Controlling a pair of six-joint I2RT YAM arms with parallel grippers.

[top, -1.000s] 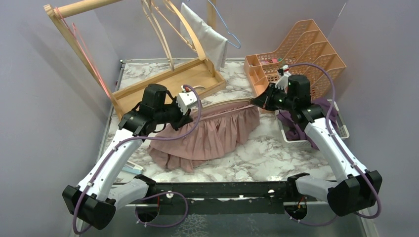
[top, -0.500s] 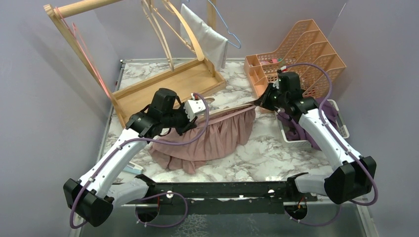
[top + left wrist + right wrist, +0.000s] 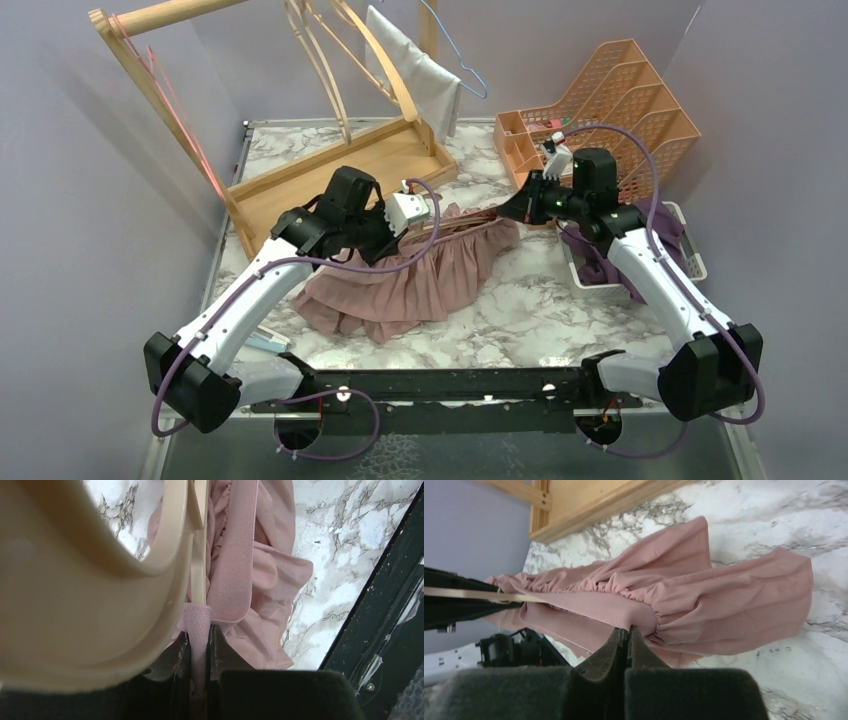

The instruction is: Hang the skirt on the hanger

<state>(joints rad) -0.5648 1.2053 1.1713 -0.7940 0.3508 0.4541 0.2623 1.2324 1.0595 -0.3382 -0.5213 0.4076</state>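
Note:
The pink pleated skirt lies bunched on the marble table, its waistband stretched between both grippers. My left gripper is shut on the left end of the waistband; in the left wrist view a pink woven strip sits pinched in the gripper. The pale wooden hanger fills that view, blurred and close, right against the waistband. My right gripper is shut on the right end of the gathered waistband, as the right wrist view of the gripper shows. The hanger's thin bar runs along the skirt.
A wooden clothes rack with more wooden hangers, a white cloth and a blue wire hanger stands at the back. An orange organiser is back right. A white basket holds purple cloth.
My left arm has turned slightly with its end of the waistband. The waistband span is about the same and the skirt still bunched. The right gripper shifted slightly.

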